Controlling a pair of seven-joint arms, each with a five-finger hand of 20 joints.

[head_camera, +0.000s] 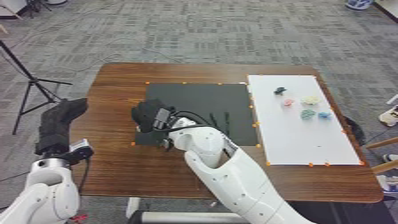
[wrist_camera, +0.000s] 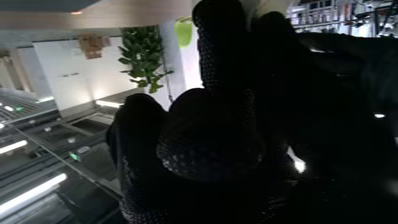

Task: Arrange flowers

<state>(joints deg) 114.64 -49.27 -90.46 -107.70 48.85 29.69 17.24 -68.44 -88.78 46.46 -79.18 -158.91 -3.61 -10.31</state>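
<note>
Brown worktop [head_camera: 114, 165] below, I can't tell whether my right hand [head_camera: 149, 113] grips anything; probably picking stems [head_camera: 227, 122], next carrying one toward the blossoms [head_camera: 307, 114] at three o'clock.

brown wooden table [head_camera: 120, 165], matt black mat [head_camera: 191, 94], smooth white arm [head_camera: 238, 182], grey carpet [head_camera: 209, 42]

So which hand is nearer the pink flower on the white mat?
The right hand, at the left edge of the dark mat, left of the pink flower; the left hand is farther left, off that mat.
</note>
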